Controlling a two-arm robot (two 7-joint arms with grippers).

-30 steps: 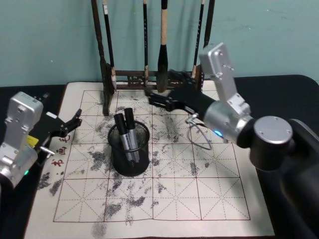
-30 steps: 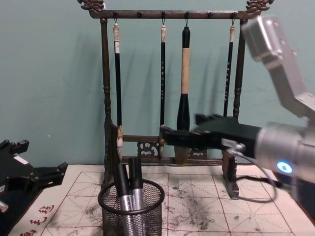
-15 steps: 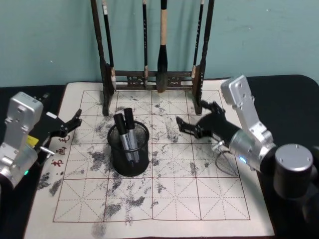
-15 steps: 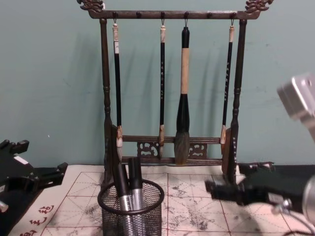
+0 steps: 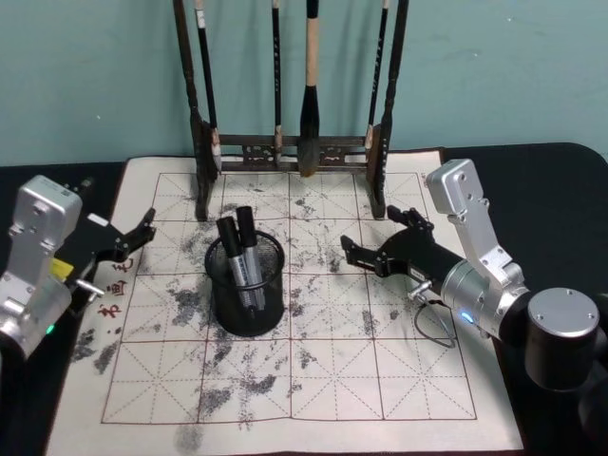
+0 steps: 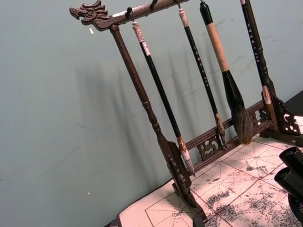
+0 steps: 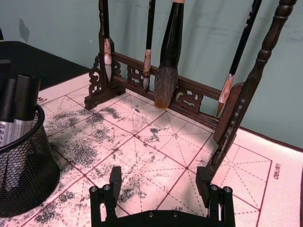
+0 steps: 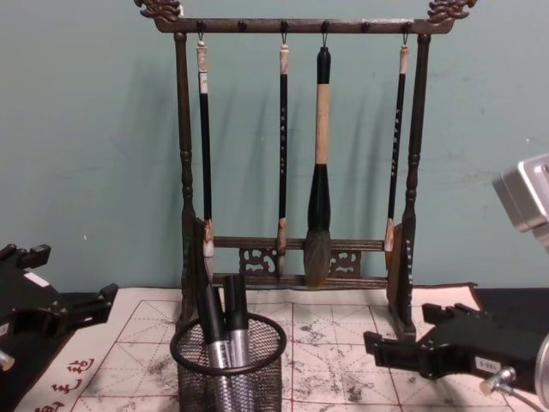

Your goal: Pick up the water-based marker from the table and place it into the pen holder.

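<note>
Teal wall stands behind a dark surface (image 5: 532, 171) covered by an ink-stained grid mat (image 5: 332, 380). At its back is the brush rack (image 8: 292, 26). The right gripper (image 5: 375, 249) is over the mat, right of the pen holder (image 5: 246, 285), fingers spread and empty. The left gripper (image 5: 133, 236), parked at the mat's left edge, is also released. Two markers (image 5: 243, 252) stand in the holder; none lies on the mat, so the task looks finished.

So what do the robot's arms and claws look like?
Both arms are chunky silver-grey metal with black grippers. The right gripper has two flat black fingers, a thin looping cable and a small blue light behind it. The left gripper is black too, with a little green light on its arm.
</note>
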